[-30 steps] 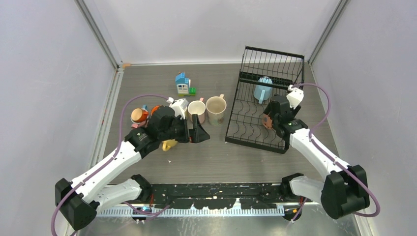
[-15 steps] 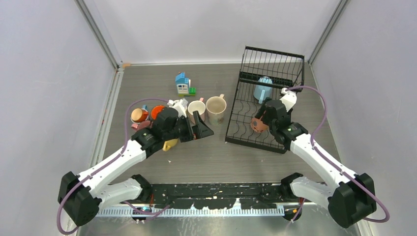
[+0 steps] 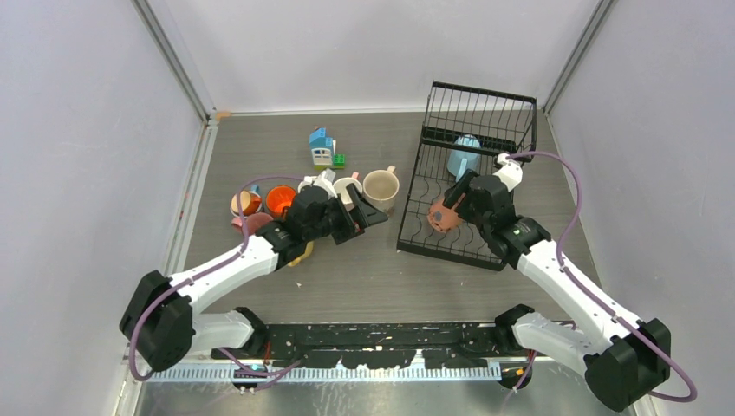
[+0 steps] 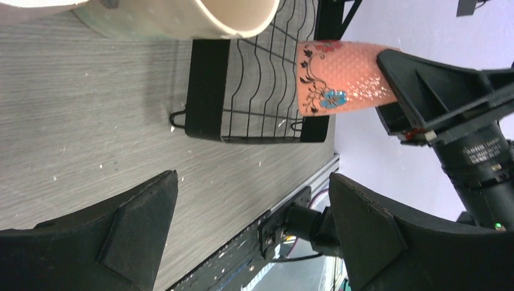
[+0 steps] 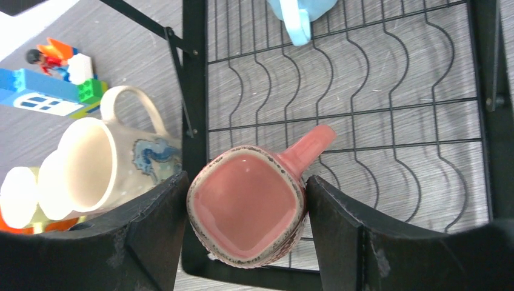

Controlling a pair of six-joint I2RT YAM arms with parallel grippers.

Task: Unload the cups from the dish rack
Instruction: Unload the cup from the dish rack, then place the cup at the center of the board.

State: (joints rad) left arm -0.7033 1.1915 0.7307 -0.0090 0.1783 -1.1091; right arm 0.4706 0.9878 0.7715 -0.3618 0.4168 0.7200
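Note:
The black wire dish rack (image 3: 503, 111) stands at the right. A light blue cup (image 3: 463, 157) lies in it. My right gripper (image 3: 454, 206) is shut on a pink cup (image 3: 439, 216) above the rack's front left part. In the right wrist view the pink cup (image 5: 245, 206) sits with its base to the camera between both fingers (image 5: 151, 236), its handle pointing up and right over the rack wires (image 5: 388, 91). My left gripper (image 3: 362, 217) is open and empty beside two cream cups (image 3: 381, 185). The left wrist view looks across the table at the pink cup (image 4: 342, 85).
Orange (image 3: 280, 201), tan (image 3: 244, 204), pink (image 3: 251, 224) and yellow (image 3: 300, 254) cups cluster at the left under my left arm. A toy block house (image 3: 322, 147) stands behind them. A cream cup with a blue pattern (image 5: 103, 160) lies just left of the rack's edge.
My right gripper has carried the pink cup left and up toward the rack's front left edge. My left arm has swung right and forward toward the cream cups, still open.

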